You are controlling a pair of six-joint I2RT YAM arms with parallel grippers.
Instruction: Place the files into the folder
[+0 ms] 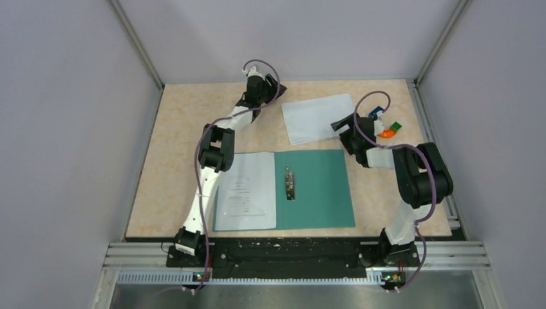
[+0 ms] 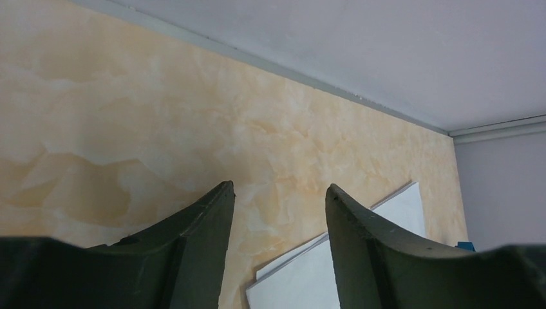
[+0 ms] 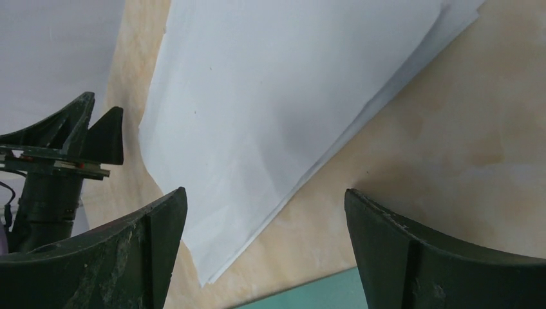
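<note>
The right pincer [image 3: 265, 193] is spread wide and grips nothing. In its wrist view its two dark fingers [image 3: 148, 257] frame the near corner of the blank sheet [image 3: 257, 122]. Whether the tips touch the paper cannot be told. That sheet lies on the worktop [image 3: 463, 148] with a second white edge showing just under it along its right side. From above, this pincer sits at the sheet's right edge, and a small multicoloured toy [image 1: 388, 132] lies just beyond it on the right.

The left pincer [image 2: 277, 190] is also open, with a moderate gap and mostly bare worktop between its fingers [image 2: 193, 238]. It is at the far side, just left of the blank sheet [image 1: 319, 118], whose corner shows at the lower right of its wrist view.

Nearer the arm bases, the teal folder [image 1: 319, 190] lies open and flat on the worktop [image 1: 174, 148]. Its metal clip [image 1: 290, 182] is at the spine. The printed sheet [image 1: 248, 190] rests on the folder's left cover, and the right cover is bare. The blank sheet lies apart from the folder, beyond its far edge and tilted to it.
</note>
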